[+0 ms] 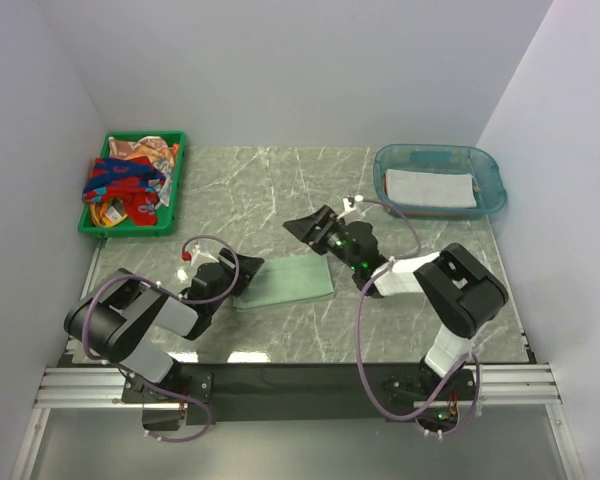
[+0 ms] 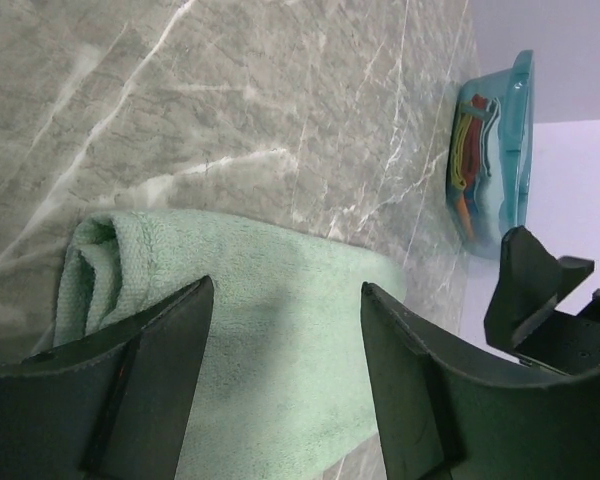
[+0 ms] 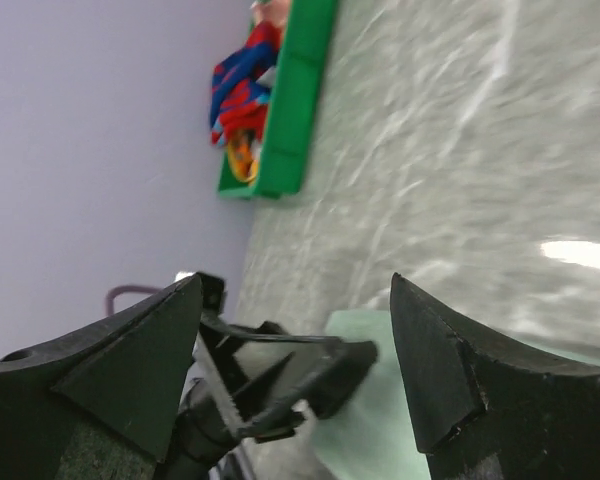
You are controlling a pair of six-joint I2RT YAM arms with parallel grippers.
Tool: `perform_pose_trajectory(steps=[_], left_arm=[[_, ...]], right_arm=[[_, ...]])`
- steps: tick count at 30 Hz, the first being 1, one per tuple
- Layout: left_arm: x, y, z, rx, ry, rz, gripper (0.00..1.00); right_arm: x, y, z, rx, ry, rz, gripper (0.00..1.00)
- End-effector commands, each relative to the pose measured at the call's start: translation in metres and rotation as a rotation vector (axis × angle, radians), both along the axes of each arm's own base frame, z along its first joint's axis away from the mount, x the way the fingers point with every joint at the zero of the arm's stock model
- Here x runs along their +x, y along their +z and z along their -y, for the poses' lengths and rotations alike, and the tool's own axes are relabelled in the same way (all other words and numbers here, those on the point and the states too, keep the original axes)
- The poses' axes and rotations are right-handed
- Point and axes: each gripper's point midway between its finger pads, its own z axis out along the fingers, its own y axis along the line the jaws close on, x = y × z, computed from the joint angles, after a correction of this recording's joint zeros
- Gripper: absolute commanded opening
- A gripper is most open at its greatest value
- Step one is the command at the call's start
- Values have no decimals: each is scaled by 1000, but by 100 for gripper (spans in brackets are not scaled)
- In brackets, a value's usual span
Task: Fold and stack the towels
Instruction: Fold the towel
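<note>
Across the grey marble-look desk [image 1: 280, 190], seen from above, a sage green terry towel [image 1: 290, 280] lies flat as a neat rectangle. The left claw [image 1: 228, 285] sits at its left edge with jaws apart. The right claw [image 1: 308, 225] hangs just beyond its far right corner, jaws apart and empty. Well off to that towel's far left, a green plastic tray [image 1: 92, 215] holds a loose heap of crumpled cloths, with a red and blue towel [image 1: 125, 180] on top. Well off to its far right, a clear blue plastic tub [image 1: 495, 185] holds a stack of folded towels, with a whitish one on top.

From the left wrist, the spread fingers [image 2: 150, 390] straddle the sage green terry towel, whose end shows doubled layers. I cannot tell whether they touch it.

From the right wrist, the tray's heap looks untouched.

My reading is that several towels are folded and put away. The sage one is folded at least once but not yet stacked, and the tray's heap is still to do.
</note>
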Motion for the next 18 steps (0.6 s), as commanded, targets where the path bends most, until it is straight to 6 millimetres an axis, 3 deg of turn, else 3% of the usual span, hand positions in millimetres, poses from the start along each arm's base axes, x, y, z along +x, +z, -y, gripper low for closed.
perform_pose_trajectory(steps=[1, 7, 11, 17, 18], left_arm=[[-15, -37, -18, 133, 20, -114, 68], [-16, -38, -19, 137, 21, -116, 68], [-18, -42, -21, 142, 29, -124, 68], [-19, -46, -23, 152, 33, -136, 68], [-19, -46, -23, 153, 34, -136, 68]], right_arm=[[-4, -20, -23, -15, 49, -53, 82], [3, -72, -19, -69, 7, -155, 82], [9, -104, 4, -96, -52, -225, 82], [10, -125, 43, -127, -154, -310, 80], [13, -118, 45, -134, -166, -297, 80]])
